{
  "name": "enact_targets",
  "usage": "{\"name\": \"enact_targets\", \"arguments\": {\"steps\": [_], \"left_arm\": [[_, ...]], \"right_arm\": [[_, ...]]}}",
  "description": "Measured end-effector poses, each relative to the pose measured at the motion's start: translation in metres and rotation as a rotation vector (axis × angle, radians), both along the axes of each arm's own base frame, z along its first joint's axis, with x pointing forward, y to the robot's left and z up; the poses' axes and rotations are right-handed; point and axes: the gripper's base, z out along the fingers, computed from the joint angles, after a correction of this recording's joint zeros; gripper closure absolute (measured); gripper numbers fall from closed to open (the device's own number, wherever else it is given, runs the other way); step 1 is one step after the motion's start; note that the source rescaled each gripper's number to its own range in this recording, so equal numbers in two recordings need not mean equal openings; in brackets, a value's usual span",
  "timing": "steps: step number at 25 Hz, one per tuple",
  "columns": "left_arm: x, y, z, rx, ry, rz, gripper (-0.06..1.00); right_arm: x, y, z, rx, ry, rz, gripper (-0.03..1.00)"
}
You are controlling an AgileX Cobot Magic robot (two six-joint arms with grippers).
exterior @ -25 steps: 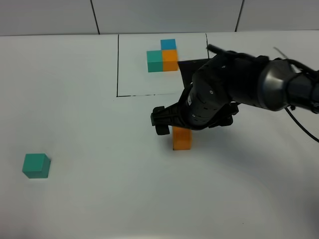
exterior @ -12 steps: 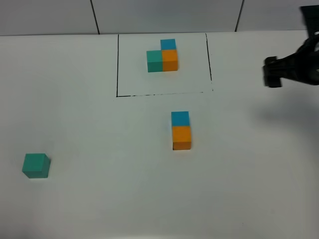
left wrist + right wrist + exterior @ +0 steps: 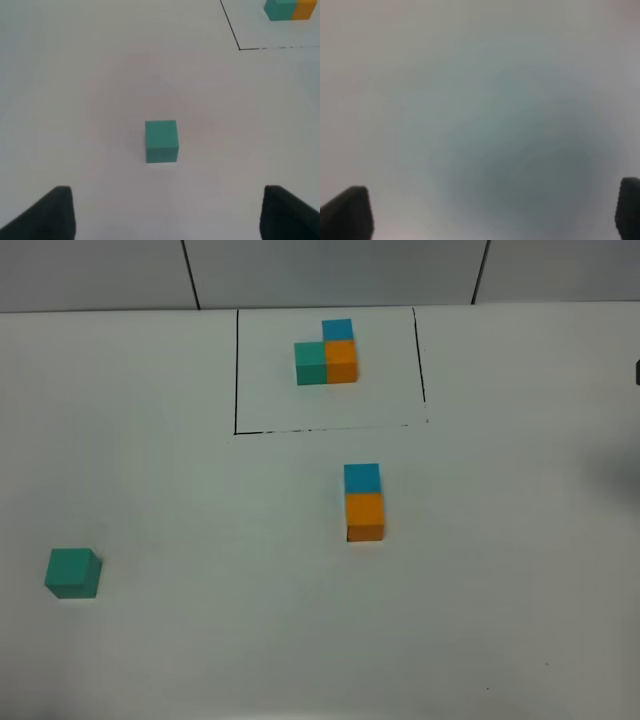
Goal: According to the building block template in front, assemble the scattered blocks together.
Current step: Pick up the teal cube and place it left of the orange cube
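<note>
The template (image 3: 327,352) is a teal, orange and blue trio inside a thin black outline at the table's far middle; its teal and orange cubes show in the left wrist view (image 3: 290,9). The loose blue block (image 3: 362,478) touches the far side of the loose orange block (image 3: 365,517) near the table's centre. The loose teal block (image 3: 73,573) sits alone at the front left, also in the left wrist view (image 3: 161,141). My left gripper (image 3: 167,212) is open, a short way from that teal block. My right gripper (image 3: 485,210) is open over bare table.
The white table (image 3: 200,490) fills the exterior high view. A dark sliver of the right arm (image 3: 637,372) shows at the right edge. A grey wall with dark seams (image 3: 190,275) runs along the back.
The right arm has pulled away to the right, off the blue and orange blocks, and has nearly left the exterior high view. The blue block now stands uncovered against the orange one.
</note>
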Motion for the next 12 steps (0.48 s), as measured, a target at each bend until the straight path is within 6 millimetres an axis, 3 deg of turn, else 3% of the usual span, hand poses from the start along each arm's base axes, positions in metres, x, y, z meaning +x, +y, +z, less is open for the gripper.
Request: {"name": "enact_targets", "arguments": {"steps": [5, 12], "left_arm": [[0.0, 0.0, 0.0, 0.0, 0.0, 0.0, 0.25], [0.0, 0.0, 0.0, 0.0, 0.0, 0.0, 0.25]], "right_arm": [[-0.032, 0.003, 0.01, 0.021, -0.043, -0.004, -0.01], [-0.105, 0.009, 0.039, 0.024, -0.136, 0.0, -0.01]]}}
